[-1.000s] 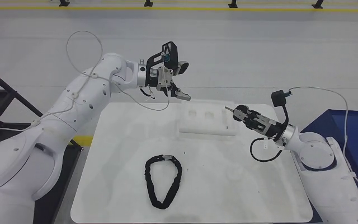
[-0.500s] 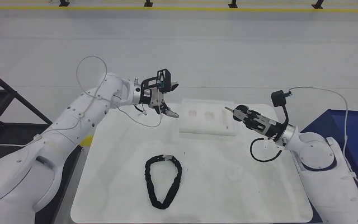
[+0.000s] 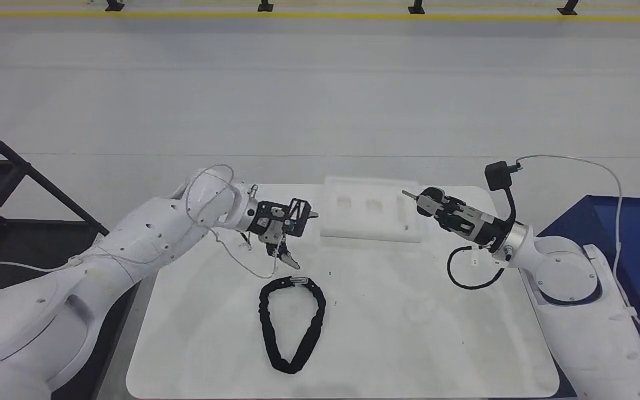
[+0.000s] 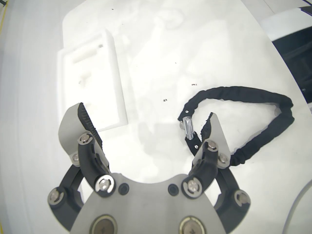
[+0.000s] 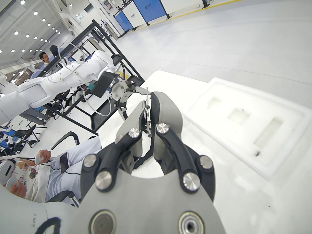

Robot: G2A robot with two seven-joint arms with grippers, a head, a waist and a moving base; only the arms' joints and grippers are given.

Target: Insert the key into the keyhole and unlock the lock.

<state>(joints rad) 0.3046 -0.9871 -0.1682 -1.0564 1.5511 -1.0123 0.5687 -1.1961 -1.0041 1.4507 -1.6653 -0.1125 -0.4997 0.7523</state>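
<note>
**Now the left arm had dropped to the lock**

Down from the far edge of the white counter (image 3: 420,330), the left claw (image 4: 146,113) hung wide open and empty over the black fabric-sleeved chain lock (image 4: 243,90), one finger just beside its silver cylinder end (image 4: 188,127). The right claw (image 5: 148,101) stayed put, pinching the thin metal key (image 5: 147,115), well apart; insertion looked some way off.

You are looking at a table (image 3: 450,330) on which the chain lock (image 3: 292,323) is lying left of centre, toward the near side. The foam tray (image 3: 370,212) is sitting behind it, by the far edge. The left gripper (image 3: 288,258) is hanging between them, just beside the lock's cylinder (image 4: 187,128). The right gripper (image 3: 418,197), with the key (image 3: 407,193) sitting between its fingers, is hovering at the tray's right end.
</note>
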